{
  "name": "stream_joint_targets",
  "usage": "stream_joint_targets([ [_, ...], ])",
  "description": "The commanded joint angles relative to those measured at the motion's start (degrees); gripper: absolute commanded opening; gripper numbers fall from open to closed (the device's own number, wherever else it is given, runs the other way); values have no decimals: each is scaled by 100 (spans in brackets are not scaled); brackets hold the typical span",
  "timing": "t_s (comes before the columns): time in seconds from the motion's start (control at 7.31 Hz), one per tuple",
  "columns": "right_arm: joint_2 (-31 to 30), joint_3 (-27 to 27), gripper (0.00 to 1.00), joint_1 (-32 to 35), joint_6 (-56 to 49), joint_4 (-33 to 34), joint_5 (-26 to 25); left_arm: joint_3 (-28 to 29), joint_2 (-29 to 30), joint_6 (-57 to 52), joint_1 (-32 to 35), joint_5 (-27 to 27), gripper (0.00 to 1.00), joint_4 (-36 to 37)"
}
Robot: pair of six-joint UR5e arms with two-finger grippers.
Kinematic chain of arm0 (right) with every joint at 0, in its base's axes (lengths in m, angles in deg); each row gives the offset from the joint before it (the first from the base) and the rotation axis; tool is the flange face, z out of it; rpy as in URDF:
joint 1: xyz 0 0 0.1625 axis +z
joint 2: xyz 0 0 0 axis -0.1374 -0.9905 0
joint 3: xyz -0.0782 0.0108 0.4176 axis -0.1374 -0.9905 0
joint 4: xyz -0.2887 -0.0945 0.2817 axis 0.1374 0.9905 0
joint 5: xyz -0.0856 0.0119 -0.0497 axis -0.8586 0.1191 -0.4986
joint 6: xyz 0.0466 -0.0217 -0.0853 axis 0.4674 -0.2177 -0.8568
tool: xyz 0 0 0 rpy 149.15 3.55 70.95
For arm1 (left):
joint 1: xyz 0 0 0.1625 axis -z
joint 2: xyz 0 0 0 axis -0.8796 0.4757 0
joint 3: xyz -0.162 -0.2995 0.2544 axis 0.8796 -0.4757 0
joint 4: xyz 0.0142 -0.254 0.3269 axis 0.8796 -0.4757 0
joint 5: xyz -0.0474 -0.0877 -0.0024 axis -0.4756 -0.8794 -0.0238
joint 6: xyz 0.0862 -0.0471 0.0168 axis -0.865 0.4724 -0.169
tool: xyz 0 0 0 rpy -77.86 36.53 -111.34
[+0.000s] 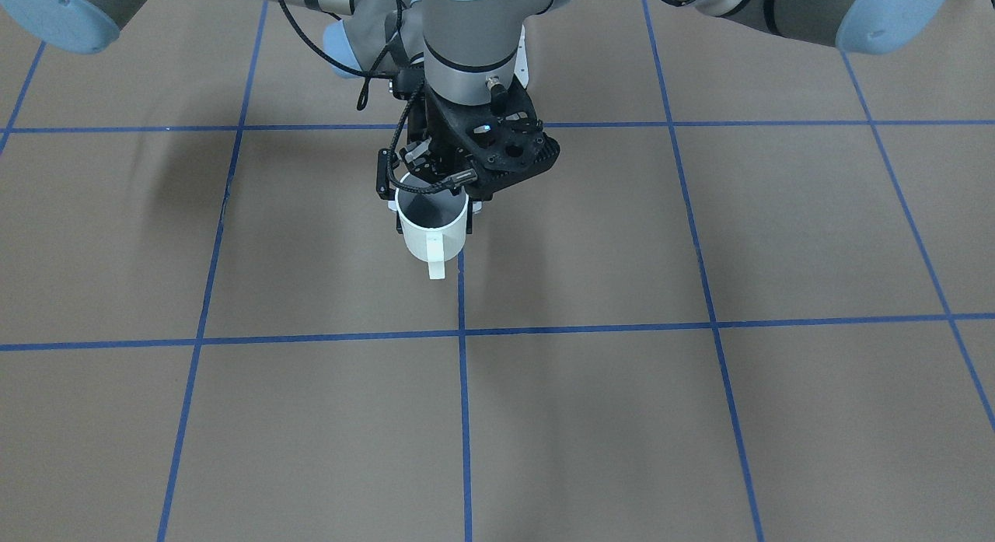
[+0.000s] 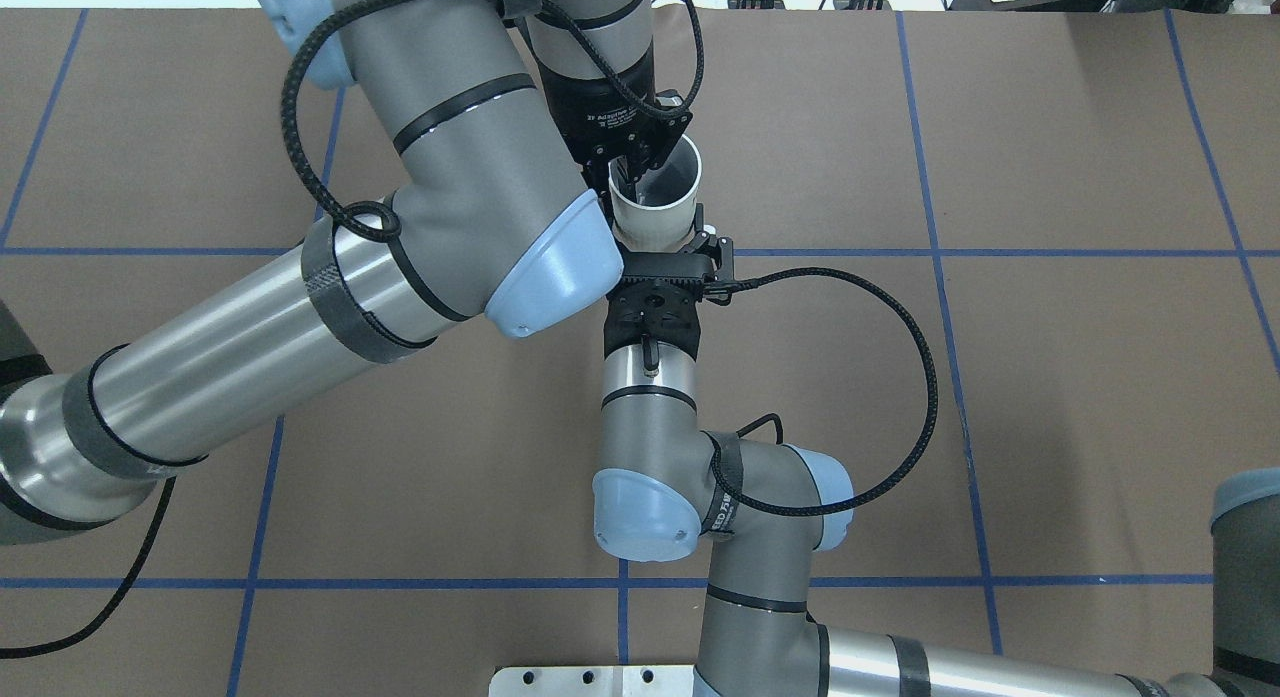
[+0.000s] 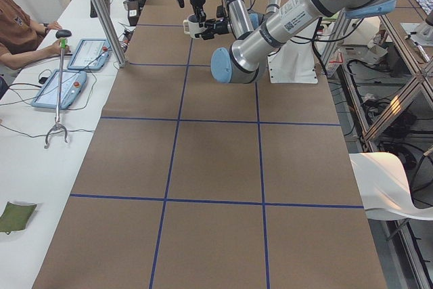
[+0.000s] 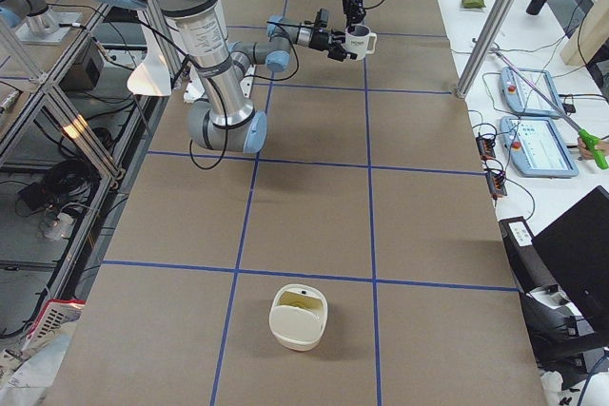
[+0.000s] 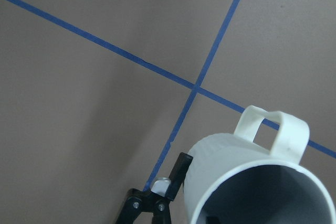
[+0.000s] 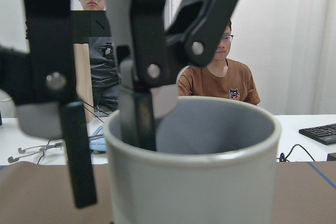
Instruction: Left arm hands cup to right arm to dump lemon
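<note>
The white cup (image 1: 431, 237) hangs above the table, upright, with its handle (image 5: 273, 129) pointing away from the robot. My left gripper (image 2: 625, 172), the one with white lettering, comes straight down and is closing on the cup's rim, with one finger (image 6: 139, 103) inside and one outside. My right gripper (image 2: 660, 242), behind the perforated bracket (image 2: 655, 312), reaches in level. Its fingers (image 5: 180, 174) lie against the two sides of the cup (image 2: 665, 212). The cup's inside looks grey; no lemon shows.
A cream container (image 4: 298, 316) stands on the brown, blue-taped table (image 1: 622, 417) at the end on the robot's right. My left elbow (image 2: 545, 267) hangs out to the side. Operators sit beyond the table's far edge (image 6: 226, 77).
</note>
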Motion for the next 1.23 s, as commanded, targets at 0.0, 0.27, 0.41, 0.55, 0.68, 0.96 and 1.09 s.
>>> stream_joint_targets([
  [0.0,10,-9,49,1,7,8,-8,0,14,-2,0,-7,0,-7],
  [0.27,-51,-18,100,-60,25,0,1,-9,58,-2,9,-16,0,-7],
  [0.41,-217,-52,100,-148,16,-9,-8,-139,50,-2,44,-16,0,1],
  [0.55,-306,-61,100,-244,16,-9,1,-193,58,-2,114,-24,0,2],
  [0.68,-428,-44,100,-271,7,-9,1,-237,67,-11,236,-42,0,2],
  [0.96,-464,244,100,-184,-45,-87,655,-814,-307,-98,456,-51,0,19],
  [1.09,-752,481,100,147,-89,-132,1487,-1348,-833,-517,527,-60,0,45],
])
